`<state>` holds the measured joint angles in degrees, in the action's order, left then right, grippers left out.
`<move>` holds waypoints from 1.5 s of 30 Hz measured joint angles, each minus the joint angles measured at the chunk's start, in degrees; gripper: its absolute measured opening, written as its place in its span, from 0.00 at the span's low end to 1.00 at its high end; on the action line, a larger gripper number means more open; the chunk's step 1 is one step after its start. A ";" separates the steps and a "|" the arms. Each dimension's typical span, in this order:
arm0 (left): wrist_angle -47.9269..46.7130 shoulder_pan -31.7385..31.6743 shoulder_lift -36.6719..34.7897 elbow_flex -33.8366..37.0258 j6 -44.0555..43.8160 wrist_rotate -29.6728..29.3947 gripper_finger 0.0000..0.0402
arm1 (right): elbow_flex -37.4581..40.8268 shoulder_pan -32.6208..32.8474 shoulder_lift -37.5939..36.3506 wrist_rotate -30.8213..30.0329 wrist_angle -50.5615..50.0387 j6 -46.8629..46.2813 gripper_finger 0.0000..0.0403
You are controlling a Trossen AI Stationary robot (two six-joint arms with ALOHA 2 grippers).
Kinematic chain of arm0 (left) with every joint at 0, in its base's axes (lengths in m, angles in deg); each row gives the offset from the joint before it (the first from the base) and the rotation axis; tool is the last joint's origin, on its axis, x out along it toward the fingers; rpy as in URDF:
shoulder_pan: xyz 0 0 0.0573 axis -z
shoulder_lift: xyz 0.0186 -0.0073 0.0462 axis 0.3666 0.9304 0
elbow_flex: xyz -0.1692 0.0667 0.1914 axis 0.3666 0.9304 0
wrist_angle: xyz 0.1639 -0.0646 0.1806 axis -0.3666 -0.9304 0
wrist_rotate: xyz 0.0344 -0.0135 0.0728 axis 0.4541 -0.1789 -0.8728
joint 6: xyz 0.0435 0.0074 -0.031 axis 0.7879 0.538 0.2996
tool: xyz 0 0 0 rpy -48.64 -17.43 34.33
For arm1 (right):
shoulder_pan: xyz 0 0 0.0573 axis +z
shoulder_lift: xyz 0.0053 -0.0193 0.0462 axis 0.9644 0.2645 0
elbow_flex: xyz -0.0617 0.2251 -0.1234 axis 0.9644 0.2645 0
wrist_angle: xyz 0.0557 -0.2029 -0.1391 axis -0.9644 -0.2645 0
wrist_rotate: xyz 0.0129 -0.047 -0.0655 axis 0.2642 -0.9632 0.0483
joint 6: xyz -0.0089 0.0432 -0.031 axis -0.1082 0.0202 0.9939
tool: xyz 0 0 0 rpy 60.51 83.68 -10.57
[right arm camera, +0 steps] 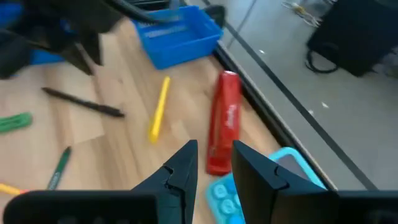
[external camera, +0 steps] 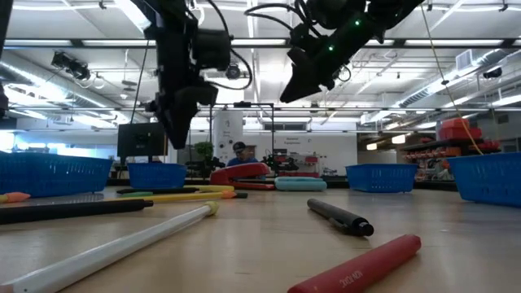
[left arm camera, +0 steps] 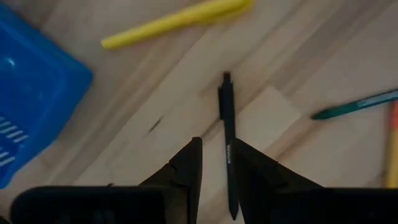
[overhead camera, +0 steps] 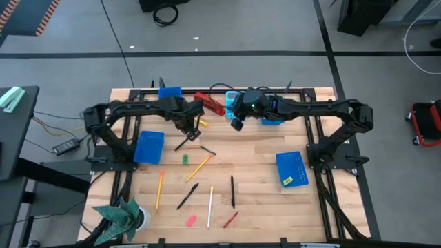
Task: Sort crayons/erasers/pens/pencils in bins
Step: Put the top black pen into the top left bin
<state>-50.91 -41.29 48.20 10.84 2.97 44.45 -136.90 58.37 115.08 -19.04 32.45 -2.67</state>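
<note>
My left gripper (overhead camera: 191, 128) is open and hangs above the table at the far middle. In the left wrist view (left arm camera: 216, 165) a black pen (left arm camera: 227, 143) lies on the wood below the gap between its fingers; the pen also shows in the high view (overhead camera: 184, 143). My right gripper (overhead camera: 236, 123) is open and empty, raised above the red stapler (right arm camera: 222, 121). More pens (overhead camera: 232, 191), pencils (overhead camera: 199, 167), a red crayon (overhead camera: 230, 220), a green eraser (overhead camera: 185, 159) and a pink eraser (overhead camera: 192, 220) lie flat on the table. Blue bins stand at the left (overhead camera: 149, 147), far (overhead camera: 169, 91) and right (overhead camera: 291, 169).
A light-blue calculator (right arm camera: 229, 194) lies beside the stapler at the far edge. A yellow eraser (overhead camera: 286, 181) lies in the right bin. A yellow stick (left arm camera: 177, 20) and a green stick (left arm camera: 354, 106) lie near the left gripper. A plant (overhead camera: 121, 217) stands at the near left corner.
</note>
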 joint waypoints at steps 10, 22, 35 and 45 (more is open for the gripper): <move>0.50 0.53 4.04 1.38 -1.75 3.19 0.22 | 7.92 -1.19 0.72 1.68 5.01 2.63 0.26; 6.60 3.18 4.03 6.55 -4.58 6.01 0.20 | 9.35 -4.21 0.72 1.68 5.87 2.13 0.26; 11.65 1.89 4.03 11.11 -4.65 5.97 0.19 | 9.35 -4.17 0.72 1.90 6.06 1.38 0.26; 14.02 1.94 3.97 13.81 -4.50 5.99 0.16 | 9.33 -4.18 0.72 1.92 6.83 0.75 0.26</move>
<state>-36.89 -39.35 52.16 24.64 -1.53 50.44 -127.57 54.19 115.80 -17.12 39.28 -1.92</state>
